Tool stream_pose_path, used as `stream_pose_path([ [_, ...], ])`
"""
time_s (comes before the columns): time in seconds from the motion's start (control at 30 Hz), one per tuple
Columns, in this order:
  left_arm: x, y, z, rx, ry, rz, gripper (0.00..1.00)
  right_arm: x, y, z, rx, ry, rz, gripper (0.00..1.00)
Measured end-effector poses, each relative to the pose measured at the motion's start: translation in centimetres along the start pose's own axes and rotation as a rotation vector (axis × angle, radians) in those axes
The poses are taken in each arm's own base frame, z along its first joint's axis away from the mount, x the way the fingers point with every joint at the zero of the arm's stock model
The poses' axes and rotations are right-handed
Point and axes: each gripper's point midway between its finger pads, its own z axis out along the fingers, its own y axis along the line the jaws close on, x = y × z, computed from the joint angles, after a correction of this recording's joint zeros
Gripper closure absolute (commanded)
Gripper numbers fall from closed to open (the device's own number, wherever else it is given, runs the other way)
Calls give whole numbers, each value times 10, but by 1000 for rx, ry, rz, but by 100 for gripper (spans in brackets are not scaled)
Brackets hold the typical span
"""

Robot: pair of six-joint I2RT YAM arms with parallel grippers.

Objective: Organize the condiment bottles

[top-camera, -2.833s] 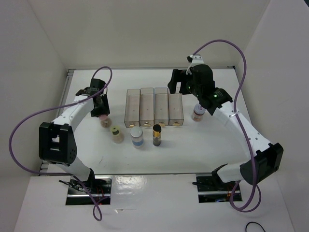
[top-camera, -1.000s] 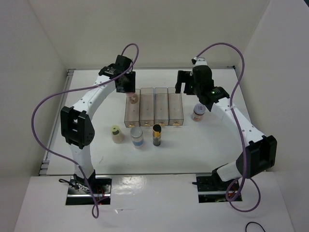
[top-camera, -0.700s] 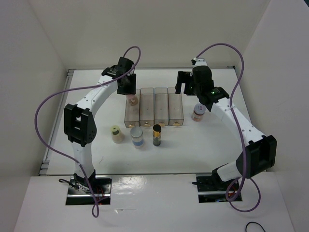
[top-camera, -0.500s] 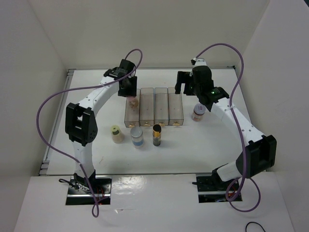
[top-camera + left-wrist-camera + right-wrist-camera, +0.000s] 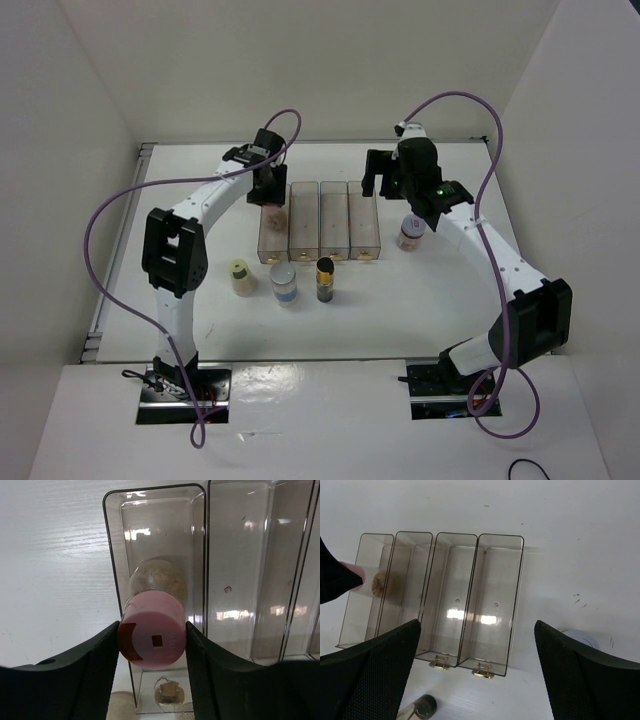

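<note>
left gripper [image 5: 152, 640] opening on pink-capped jar [image 5: 152, 642] | jar in leftmost clear bin [image 5: 112, 555] | second bin [image 5: 240, 570] just beside, touching | white table [image 5: 50, 555] underneath

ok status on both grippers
Left gripper opening on pink-capped jar, in leftmost clear bin. Right gripper open, empty. Nothing in the way.

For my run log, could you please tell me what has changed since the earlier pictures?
The left claw, now opening on the pink jar, lifted it from beside the yellow-green jar and carried it to the leftmost bin. The right claw moved a little lower and stays open. That jar, the pale blue jar, dark jar and lavender-grey jar kept their places.
</note>
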Motion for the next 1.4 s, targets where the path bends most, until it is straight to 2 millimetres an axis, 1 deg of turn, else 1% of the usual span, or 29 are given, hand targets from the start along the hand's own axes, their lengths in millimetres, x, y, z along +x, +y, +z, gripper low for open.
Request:
stream_pose_path([
  [0.03, 1, 1, 2, -4, 3, 1, 36, 1, 0, 0, 0, 2, -2, 2],
  [0.13, 2, 2, 6, -13, 8, 15, 30, 3, -1, 1, 3, 7, -5, 2],
  [0.17, 3, 2, 7, -18, 10, 19, 24, 3, -1, 1, 3, 8, -6, 2],
  [0.3, 4, 1, 6, -28, 10, 32, 17, 4, -1, 1, 3, 9, -9, 2],
  [0.33, 5, -1, 4, -31, 13, 38, 13, 4, -2, 1, 3, 9, -10, 2],
  [0.4, 4, -4, -1, -36, 14, 48, 9, 4, -2, 1, 3, 9, -11, 2],
  [0.47, -2, -9, -11, -33, -4, 54, 4, 4, -2, 1, 3, 9, -11, 2],
  [0.5, -5, -11, -17, -30, -16, 56, 4, 4, -2, 1, 3, 9, -11, 2],
  [0.6, -12, -14, -50, -10, -54, 54, 0, 4, -1, 1, -1, 11, -11, 2],
  [0.63, -16, -14, -68, 0, -77, 48, 0, 4, -1, 0, -3, 10, -11, 2],
  [0.7, -24, -11, -108, 25, -145, 20, 0, 5, 0, -2, -9, 9, -10, 2],
  [0.73, -27, -7, -136, 43, -196, 3, 0, 7, -1, -4, -10, 11, -10, 2],
  [0.77, -29, -2, -158, 57, -241, -13, 0, 9, -1, -7, -14, 11, -9, 2],
  [0.8, -27, 4, -183, 73, -290, -41, 0, 9, -2, -9, -16, 11, -8, 2],
  [0.83, -22, 12, -203, 83, -322, -62, 0, 9, -2, -12, -19, 7, -7, 2],
  [0.87, -15, 21, -217, 84, -343, -91, 0, 9, -3, -14, -22, 4, -6, 2],
  [0.9, -5, 29, -223, 77, -342, -110, 0, 8, -2, -16, -25, 0, -5, 2],
  [0.93, 5, 37, -225, 69, -339, -135, 0, 7, -2, -17, -27, -5, -5, 2],
  [0.97, 18, 45, -220, 51, -316, -154, 0, 6, -2, -18, -29, -7, -4, 2],
  [1.03, 48, 55, -195, 7, -222, -181, 0, 6, -1, -19, -34, -8, -3, 2],
  [1.13, 106, 62, -144, -58, -20, -184, 0, 12, -1, -20, -41, 4, -1, 2],
  [1.17, 126, 65, -131, -76, 46, -183, 0, 13, -1, -19, -42, 7, -2, 2],
  [1.23, 155, 69, -119, -97, 131, -186, 0, 16, -1, -19, -44, 13, -2, 2],
  [1.3, 165, 70, -117, -103, 156, -196, 0, 17, -1, -19, -44, 16, -2, 2],
  [1.4, 160, 67, -115, -90, 135, -211, 0, 17, -1, -19, -44, 16, -1, 2],
])
